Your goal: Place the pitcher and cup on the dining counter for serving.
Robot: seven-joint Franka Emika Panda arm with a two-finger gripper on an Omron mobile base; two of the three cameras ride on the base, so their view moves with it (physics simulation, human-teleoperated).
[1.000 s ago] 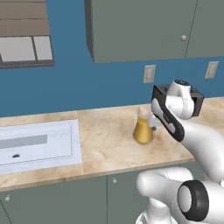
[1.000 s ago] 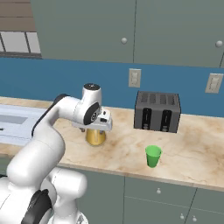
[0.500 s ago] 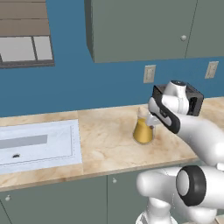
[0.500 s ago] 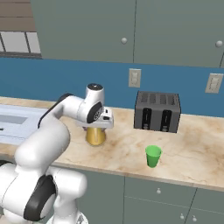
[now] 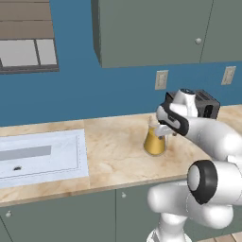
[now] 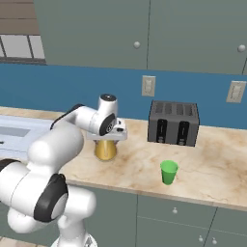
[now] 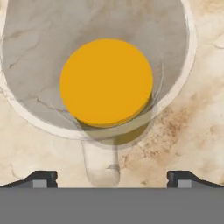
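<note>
- Pitcher (image 5: pixel 154 142) stands upright on the marble worktop (image 5: pixel 113 156), about midway between back wall and front edge, to the right of the sink (image 5: pixel 40 153).
- Yellow-orange liquid fills its lower part; from the hand view it reads as a round orange disc inside the wide clear rim (image 7: pixel 106 83).
- Pitcher's handle points toward the bottom of the hand view, lying between the two finger tips.
- Gripper (image 7: pixel 111 178) hangs over the pitcher's handle side, pointing down; hand sits just right of the rim in the left base view (image 6: pixel 108 136).
- Finger tips (image 7: pixel 41 178) stand wide apart at the lower corners of the hand view, nothing between them but the handle below; no contact visible.
- Cup (image 6: pixel 169 172), green, upright, near the worktop's front edge, well apart from the pitcher, to its right.
- Toaster (image 6: pixel 173 123) sits against the back wall, behind the cup.
</note>
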